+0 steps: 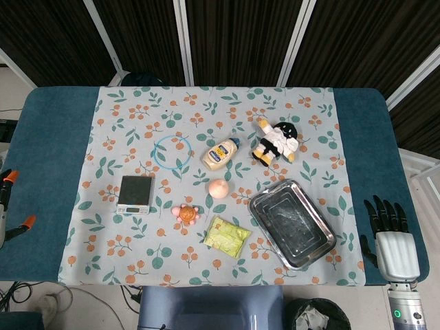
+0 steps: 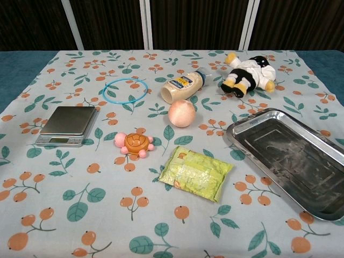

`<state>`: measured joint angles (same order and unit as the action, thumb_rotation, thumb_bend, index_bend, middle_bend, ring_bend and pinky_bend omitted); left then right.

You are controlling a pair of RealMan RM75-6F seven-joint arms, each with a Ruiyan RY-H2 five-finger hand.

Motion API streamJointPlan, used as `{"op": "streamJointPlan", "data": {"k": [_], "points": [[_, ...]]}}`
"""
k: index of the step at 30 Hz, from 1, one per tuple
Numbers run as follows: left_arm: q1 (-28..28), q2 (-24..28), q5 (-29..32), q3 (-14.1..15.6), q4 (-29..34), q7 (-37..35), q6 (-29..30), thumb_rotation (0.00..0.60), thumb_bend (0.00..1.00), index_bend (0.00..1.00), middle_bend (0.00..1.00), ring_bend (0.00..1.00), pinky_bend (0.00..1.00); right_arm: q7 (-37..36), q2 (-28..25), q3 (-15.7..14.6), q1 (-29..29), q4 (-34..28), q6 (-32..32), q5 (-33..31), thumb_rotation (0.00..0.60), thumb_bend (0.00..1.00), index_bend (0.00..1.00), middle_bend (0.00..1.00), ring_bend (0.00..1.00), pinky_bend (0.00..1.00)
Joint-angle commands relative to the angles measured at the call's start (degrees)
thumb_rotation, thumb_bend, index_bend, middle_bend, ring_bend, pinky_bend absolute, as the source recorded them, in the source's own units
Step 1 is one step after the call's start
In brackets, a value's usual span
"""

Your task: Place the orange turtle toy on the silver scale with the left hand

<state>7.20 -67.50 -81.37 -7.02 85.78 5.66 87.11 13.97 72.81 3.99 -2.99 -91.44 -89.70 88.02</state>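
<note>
We see our right robot hand point(image 1: 393, 237), resting at the worktop's point(image 1: 41, 172) right edge with fingers apart and holding nothing. Our left robot hand shows at the left edge of the head view, open and holding nothing. The orange turtle toy point(image 2: 134, 144) lies well apart from the right robot hand, across the steel tray point(image 2: 322, 156) and the yellow-green packet point(image 2: 196, 173), toward our left side. The silver scale point(image 2: 67, 124) sits just beyond the turtle, further left still, its platform bare. We judge the left arm the nearer one; bare cloth around turtle and scale leaves open room for a short sideways carry.
</note>
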Motion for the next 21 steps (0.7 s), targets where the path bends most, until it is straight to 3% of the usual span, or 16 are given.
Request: {"op": "streamJointPlan", "data": {"k": [1,21], "points": [[0.0,0.0,-0.1,0.1,0.1,0.1,0.0,0.600,0.15,0.08,0.05,0.03,0.05,-0.1,0.0,0.0,0.0,0.0,0.0,0.0,0.600,0.53,0.00,0.00,0.01,0.00],[0.0,0.1,-0.5,0.2,0.2,-0.5,0.0,0.600,0.15,0.07,0.05,0.03,0.05,0.0,-0.2,0.1,0.1,-0.4,0.1,-0.3,0.600,0.53,0.00,0.00,0.01,0.00]]}}
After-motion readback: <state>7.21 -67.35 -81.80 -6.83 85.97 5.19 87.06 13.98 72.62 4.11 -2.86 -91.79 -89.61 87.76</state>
